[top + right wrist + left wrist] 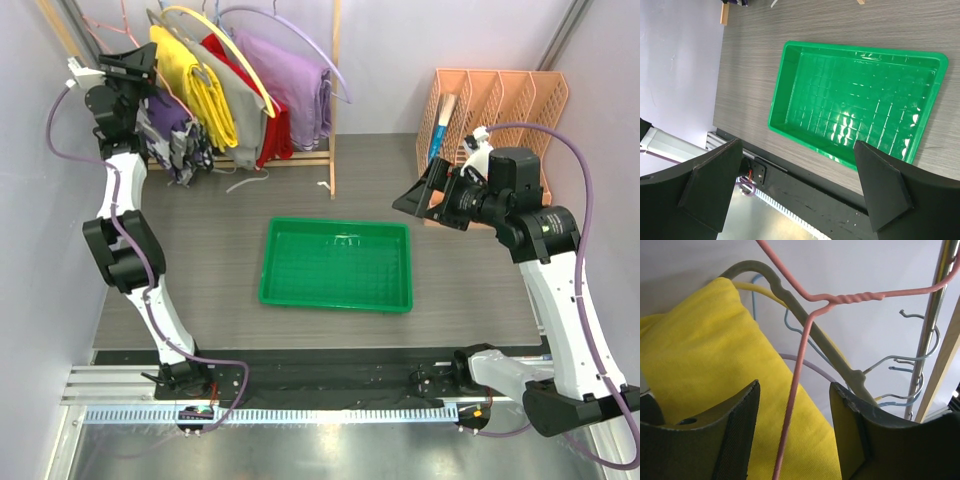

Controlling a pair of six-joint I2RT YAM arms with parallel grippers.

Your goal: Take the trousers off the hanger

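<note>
The camouflage trousers (172, 138) hang at the left end of the clothes rack, below my left gripper (135, 68). In the left wrist view a thin pink wire of the hanger (799, 380) runs up between the jaws of the left gripper (795, 385) to its twisted neck (855, 298). The jaws stand apart on either side of the wire and do not pinch it. The trousers are out of that view. My right gripper (415, 200) hovers open and empty right of the tray; in its own view the right gripper (799, 150) is above the table's near edge.
A green tray (336, 303) lies mid-table, its rim (777, 90) also in the right wrist view. A yellow garment (700, 350) and a grey hanger (805, 315) crowd the pink wire. Red (275, 130) and lavender garments (290, 85) hang further right. An orange file rack (495, 100) stands back right.
</note>
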